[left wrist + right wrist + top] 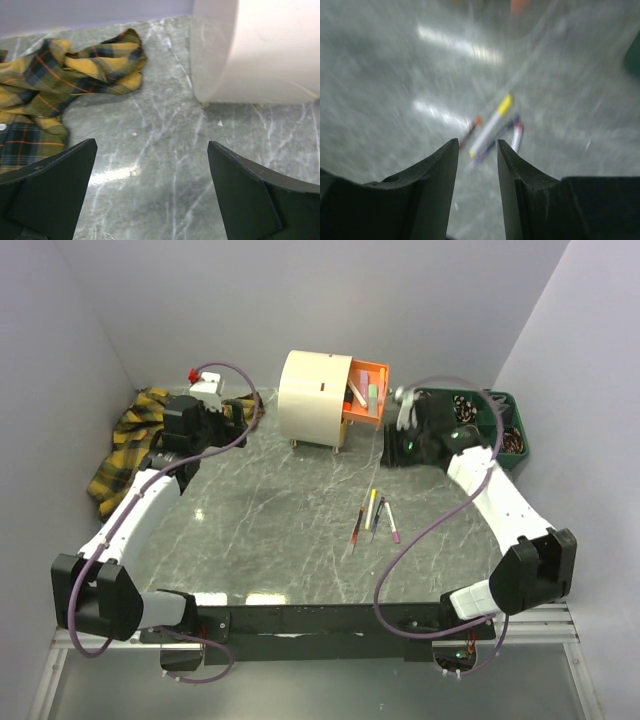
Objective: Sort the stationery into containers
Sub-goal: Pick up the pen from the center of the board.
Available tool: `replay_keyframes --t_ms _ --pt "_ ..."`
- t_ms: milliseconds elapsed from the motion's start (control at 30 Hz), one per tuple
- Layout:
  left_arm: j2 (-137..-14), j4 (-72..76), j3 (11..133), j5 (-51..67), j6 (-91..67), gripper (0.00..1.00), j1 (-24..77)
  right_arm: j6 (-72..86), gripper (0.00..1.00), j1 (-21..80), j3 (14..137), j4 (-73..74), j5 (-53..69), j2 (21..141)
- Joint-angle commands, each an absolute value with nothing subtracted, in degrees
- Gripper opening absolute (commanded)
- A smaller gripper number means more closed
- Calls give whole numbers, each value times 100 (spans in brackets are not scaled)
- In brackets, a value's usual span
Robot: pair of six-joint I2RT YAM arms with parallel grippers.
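Four thin pens (pixel 373 517) lie bunched on the grey marble bench (pixel 270 520), well in front of the right pincer (pixel 398 445) and apart from it. In the right wrist view, which is blurred, we see them just beyond the fingertips: a yellow-capped pen (pixel 492 125) in the middle, a dark one with an orange tip (pixel 469 132) to its left, a pink-tipped one (pixel 517 137) to its right. The right pincer hangs above the bench with a narrow gap between its fingers and nothing in that gap; we record it as partly open and empty.

Left of the right pincer, and right of the left pincer (pixel 222 420), stands the cream round cabinet (pixel 315 400), with its orange drawer (pixel 365 390) pulled out toward the right pincer. Several markers show inside the drawer, a green one (pixel 372 392) among them. Behind and to the right of the right pincer sits the dark green tray (pixel 515 425); its contents we cannot make out.

We see the left pincer (pixel 152 192) spread wide and empty, low over bare bench. The cabinet wall (pixel 260 50) lies ahead of it to the right, and the yellow plaid cloth (pixel 55 85) ahead to the left, touching neither finger.
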State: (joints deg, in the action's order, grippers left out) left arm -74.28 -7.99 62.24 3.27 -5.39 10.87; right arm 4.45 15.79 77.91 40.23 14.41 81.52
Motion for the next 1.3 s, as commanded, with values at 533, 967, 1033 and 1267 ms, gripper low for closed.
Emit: replay_keyframes --t_ms 533,967,1033,1267 --pt "-6803 -607 5722 18 -158 99 1679 483 47 1881 6037 3920 729 9157" --pt "-6829 -642 5643 18 -281 99 1363 571 44 1863 6284 3885 624 10116" --pt "-6847 -615 5643 18 -308 99 1319 571 42 1855 6179 3885 572 10160" --pt "-6829 -580 5590 70 -395 99 1178 475 13 1846 6091 3902 756 10231"
